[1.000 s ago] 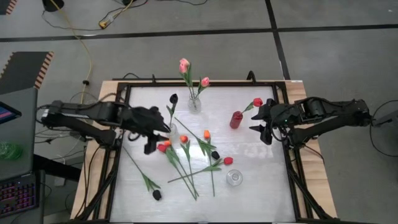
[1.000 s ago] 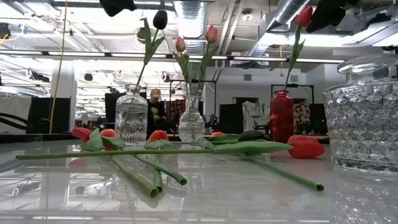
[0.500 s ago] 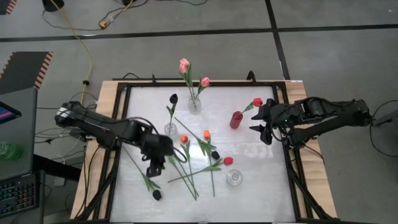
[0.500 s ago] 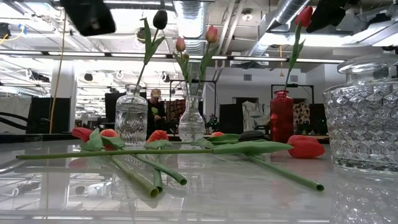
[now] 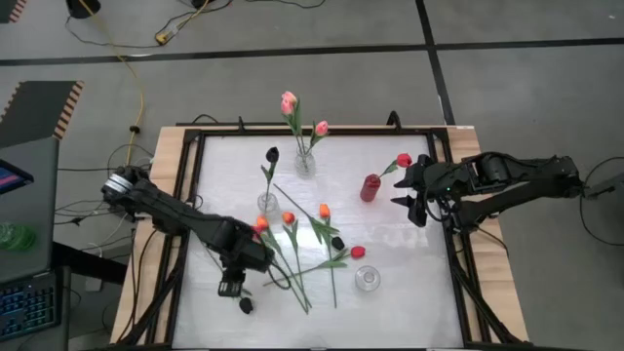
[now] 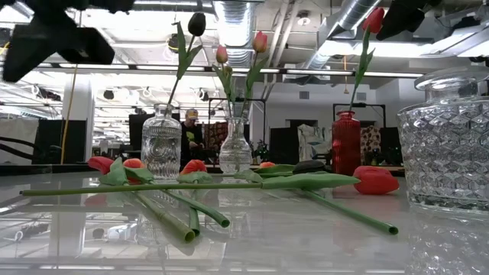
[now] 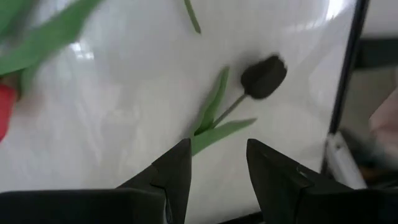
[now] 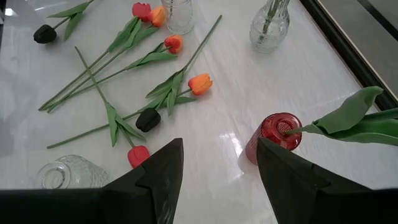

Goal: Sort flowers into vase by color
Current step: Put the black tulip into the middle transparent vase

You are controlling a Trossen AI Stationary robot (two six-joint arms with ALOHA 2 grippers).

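Note:
My left gripper [image 5: 232, 286] [image 7: 217, 155] hangs open over the table's near left part, just short of a loose black tulip [image 5: 247, 305] whose head [image 7: 263, 76] and leaves lie flat on the table. My right gripper [image 5: 410, 198] [image 8: 217, 149] is open and waits beside the red vase [image 5: 370, 187], which holds one red tulip [image 5: 404, 160]. Two pink tulips [image 5: 290, 101] stand in a clear vase [image 5: 305, 162]. A black tulip [image 5: 272, 154] stands in another clear vase [image 5: 268, 203]. Loose red, orange and black tulips [image 5: 312, 239] lie crossed in the table's middle.
An empty clear vase [image 5: 367, 279] stands near the near edge, large at the right of the low view [image 6: 447, 141]. A black frame [image 5: 185, 195] borders the white table top. Bare table lies to the right of the flower pile, near the right arm.
My left arm has swung from beside the black-tulip vase toward the table's near edge, past the loose red and orange heads, and now hangs by the black tulip at the near left. Its fingers stay open. The flowers have kept their places.

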